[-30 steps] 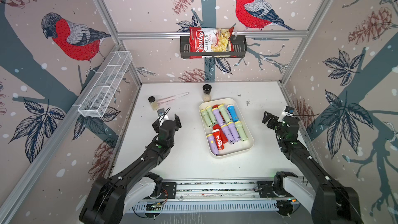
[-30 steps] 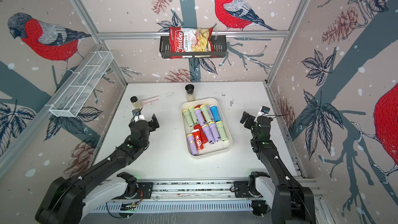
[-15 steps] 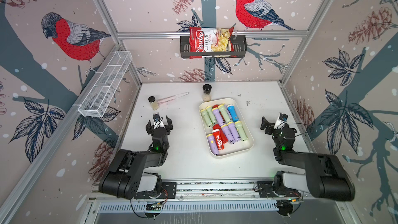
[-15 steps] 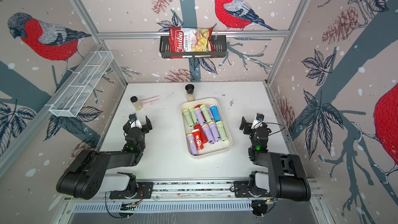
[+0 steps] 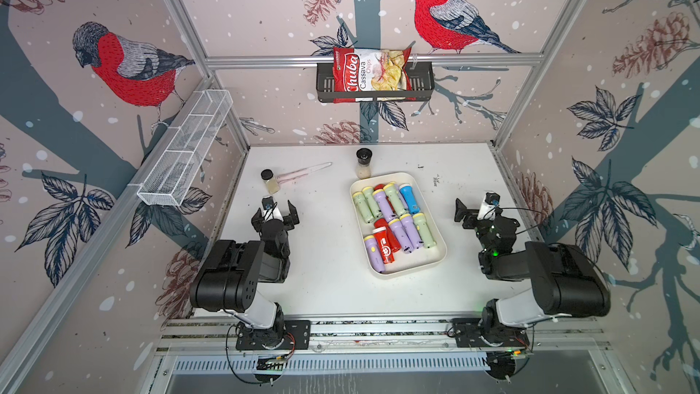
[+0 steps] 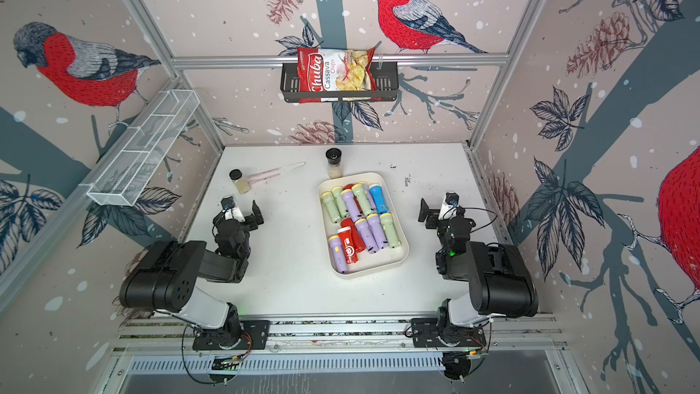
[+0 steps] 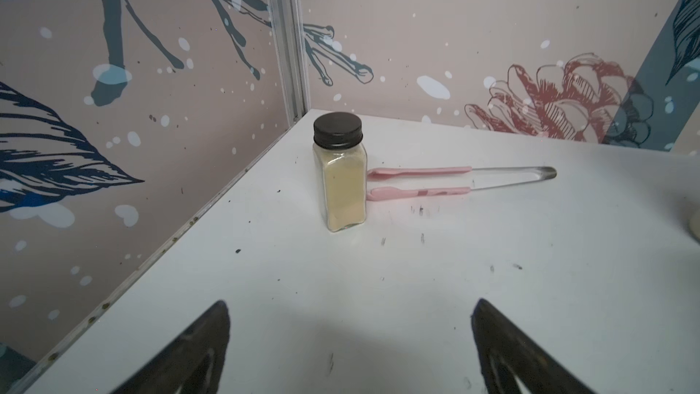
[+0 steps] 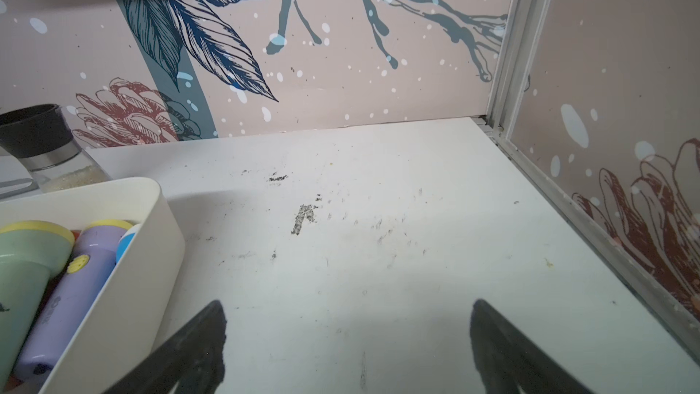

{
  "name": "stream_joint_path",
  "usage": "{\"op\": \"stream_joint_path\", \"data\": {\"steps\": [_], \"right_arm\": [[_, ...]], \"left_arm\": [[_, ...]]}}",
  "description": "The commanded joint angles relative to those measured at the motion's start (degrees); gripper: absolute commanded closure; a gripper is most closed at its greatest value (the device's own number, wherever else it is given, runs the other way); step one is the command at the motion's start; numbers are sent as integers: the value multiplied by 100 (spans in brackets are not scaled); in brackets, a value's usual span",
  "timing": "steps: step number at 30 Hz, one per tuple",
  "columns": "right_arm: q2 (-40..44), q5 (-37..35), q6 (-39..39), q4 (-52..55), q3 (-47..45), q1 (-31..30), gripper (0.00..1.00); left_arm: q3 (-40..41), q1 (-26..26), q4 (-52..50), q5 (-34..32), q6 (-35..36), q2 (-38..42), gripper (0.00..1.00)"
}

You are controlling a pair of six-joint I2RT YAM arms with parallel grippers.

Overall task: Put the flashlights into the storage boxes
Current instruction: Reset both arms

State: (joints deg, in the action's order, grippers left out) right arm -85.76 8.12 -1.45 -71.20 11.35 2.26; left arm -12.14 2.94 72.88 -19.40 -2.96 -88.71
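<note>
On the white table [image 5: 329, 282], a little right of centre, we saw a shallow cream tray [image 5: 414, 261] with rounded corners. It held about a dozen small flashlights [image 5: 386, 210] lying on their sides in two rough rows, some overlapping. They were lilac, pale green and red, many with pale yellow heads, and one blue flashlight [image 5: 410, 198] lay at the far right of the tray. Every flashlight we could see lay inside the tray.

Left of the tray and well apart from it, the left gripper [image 5: 275, 214] sat low over bare table. Its fingers were spread wide and grasped nothing. The right gripper [image 8: 347, 304] sat to the right of the tray, also low over bare table, with its fingers released and empty.

Beyond the left gripper stood a small jar [image 5: 269, 180] with a black cap, filled with pale powder. Pink tongs [image 5: 303, 172] lay just beside it. A taller jar [image 5: 363, 162] stood just past the tray's far edge. A white wire basket [image 5: 185, 153] hung on the left wall. On the far wall, a black basket [image 5: 422, 83] held a bag of chips [image 5: 369, 72].
</note>
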Motion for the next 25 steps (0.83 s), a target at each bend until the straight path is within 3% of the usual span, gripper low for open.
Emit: {"op": "stream_joint_path", "data": {"steps": [1,25], "right_arm": [[47,52,57,82,50,-1,0],[36,61,53,18,33,-4,0]], "left_arm": [[30,30,488,33,70,-47,2],[32,64,532,24,131,-77,2]]}}
